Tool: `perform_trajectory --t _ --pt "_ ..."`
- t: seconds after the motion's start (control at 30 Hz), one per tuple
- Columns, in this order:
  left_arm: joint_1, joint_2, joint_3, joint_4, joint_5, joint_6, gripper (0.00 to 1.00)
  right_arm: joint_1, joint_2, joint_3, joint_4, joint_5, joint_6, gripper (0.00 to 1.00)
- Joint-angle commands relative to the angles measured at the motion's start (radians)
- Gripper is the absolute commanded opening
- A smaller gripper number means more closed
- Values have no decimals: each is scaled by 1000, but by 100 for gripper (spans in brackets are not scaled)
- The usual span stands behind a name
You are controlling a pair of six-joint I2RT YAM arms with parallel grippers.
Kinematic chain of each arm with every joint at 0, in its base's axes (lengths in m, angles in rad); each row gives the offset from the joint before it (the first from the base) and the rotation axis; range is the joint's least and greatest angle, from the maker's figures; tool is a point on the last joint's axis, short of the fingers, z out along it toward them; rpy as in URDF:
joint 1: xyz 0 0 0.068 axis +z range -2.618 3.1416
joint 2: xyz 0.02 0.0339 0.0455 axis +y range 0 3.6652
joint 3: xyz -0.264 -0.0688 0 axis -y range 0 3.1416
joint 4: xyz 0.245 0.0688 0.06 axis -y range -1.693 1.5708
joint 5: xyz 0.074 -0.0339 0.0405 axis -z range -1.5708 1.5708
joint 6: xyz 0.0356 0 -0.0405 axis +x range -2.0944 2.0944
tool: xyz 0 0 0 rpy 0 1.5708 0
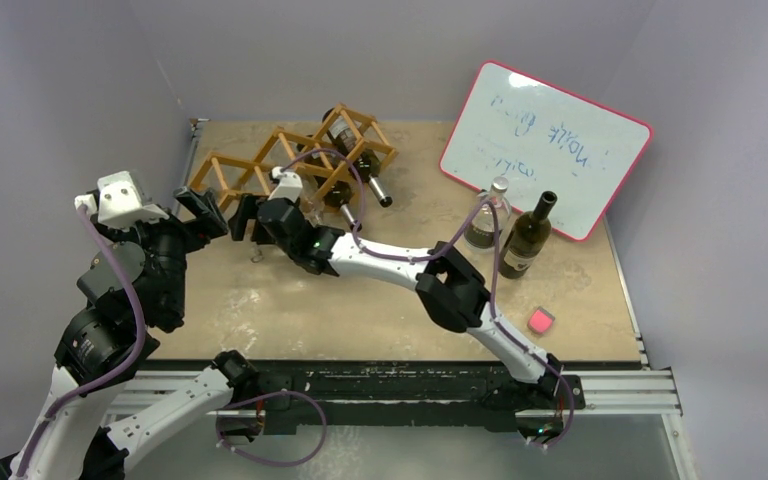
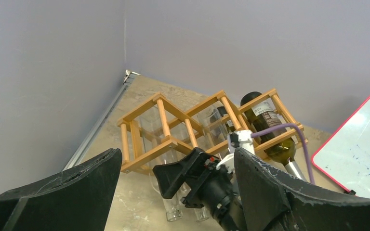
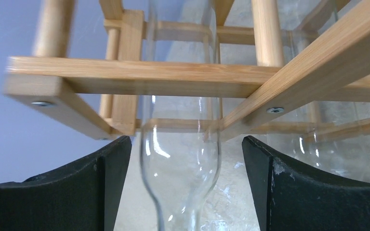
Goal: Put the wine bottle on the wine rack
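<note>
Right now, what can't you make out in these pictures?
- Writing on the whiteboard: top view, too small and smeared; left wrist view, cut off by the right edge.
- Neck end of the clear glass bottle: right wrist view, cut off by the bottom edge.
- Label text on the dark bottle in the wine rack: left wrist view, too small.
- The pink object: top view, too small to identify.

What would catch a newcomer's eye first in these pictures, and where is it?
The wooden wine rack stands far left on the table, dark bottles lying in its right-hand cells. The right gripper, open, straddles a clear bottle slotted into the rack. A pink-rimmed whiteboard leans at the far right, two upright bottles before it.
</note>
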Motion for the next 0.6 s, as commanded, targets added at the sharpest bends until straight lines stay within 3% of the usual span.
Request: perform_trajectory --t 0.0,0.3,0.57 --pt "-8 -5 19 46 -26 27 85 -2 -184 -61 146 21 -47 87" --pt "-7 -20 38 70 -36 35 85 0 -368 -265 221 81 -104 84" --pt "-7 -41 17 91 -21 7 85 -1 -612 -437 143 197 -265 80"
